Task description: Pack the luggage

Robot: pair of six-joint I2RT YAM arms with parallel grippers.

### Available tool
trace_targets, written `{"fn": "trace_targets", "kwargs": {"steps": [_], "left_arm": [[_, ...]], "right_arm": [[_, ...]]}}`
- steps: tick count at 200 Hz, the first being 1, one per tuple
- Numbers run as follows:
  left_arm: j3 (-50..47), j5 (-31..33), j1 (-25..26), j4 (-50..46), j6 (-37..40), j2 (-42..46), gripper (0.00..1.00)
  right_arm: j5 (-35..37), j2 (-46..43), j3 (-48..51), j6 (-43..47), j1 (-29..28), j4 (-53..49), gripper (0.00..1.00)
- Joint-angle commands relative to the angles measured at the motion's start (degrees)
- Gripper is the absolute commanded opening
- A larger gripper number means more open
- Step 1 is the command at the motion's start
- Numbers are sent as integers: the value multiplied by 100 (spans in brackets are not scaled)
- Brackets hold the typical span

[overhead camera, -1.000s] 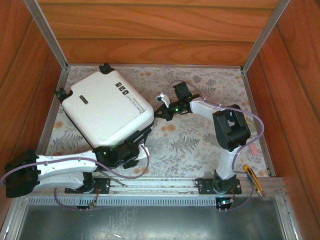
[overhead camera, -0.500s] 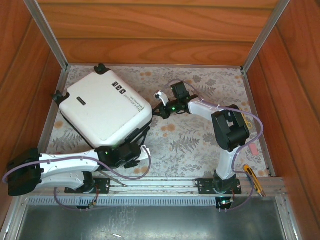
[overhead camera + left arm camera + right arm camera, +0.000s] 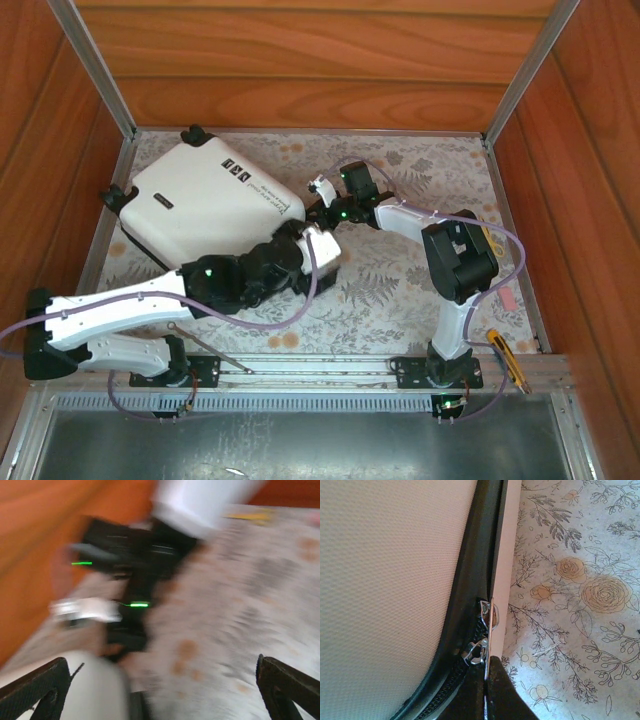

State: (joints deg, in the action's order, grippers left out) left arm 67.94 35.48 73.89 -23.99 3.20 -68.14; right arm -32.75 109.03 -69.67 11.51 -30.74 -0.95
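White and hard-shelled, the luggage lies flat and shut on the flowered cloth towards the far left corner of the bench, turned at an angle, its black wheels pointing at the far and left edges and small black label marks on its top. The left arm reaches in from the near left corner, and its claw sits just off the case's near right corner. In that wrist's blurred view the two black fingers stand as wide apart as the frame allows, with nothing between them but cloth and a rounded white edge of the case at the lower left; it grips nothing. Beyond them that view catches the other arm's black wrist with its green lights. The right arm bends across from the near right, and its claw meets the case's right-hand side. Seen close from its own wrist, the right claw is pressed fully closed against the black zip track, and a thin metal zip pull runs straight into the seam between the fingertips, so it looks pinched there. A yellow-handled cutter lies at the near right corner, well apart from everything else.
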Motion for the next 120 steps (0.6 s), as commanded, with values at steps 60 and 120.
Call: {"fn": "trace_targets", "kwargs": {"steps": [60,120], "left_arm": [[691,2372,-4885,-6234,-6233,1442,100],[-729,1405,-7991,-4779,-4759,2108,37]], "right_arm": [[-236,209,-339,170,66,535,0],[-268,338,-634,514,77,245,0]]}}
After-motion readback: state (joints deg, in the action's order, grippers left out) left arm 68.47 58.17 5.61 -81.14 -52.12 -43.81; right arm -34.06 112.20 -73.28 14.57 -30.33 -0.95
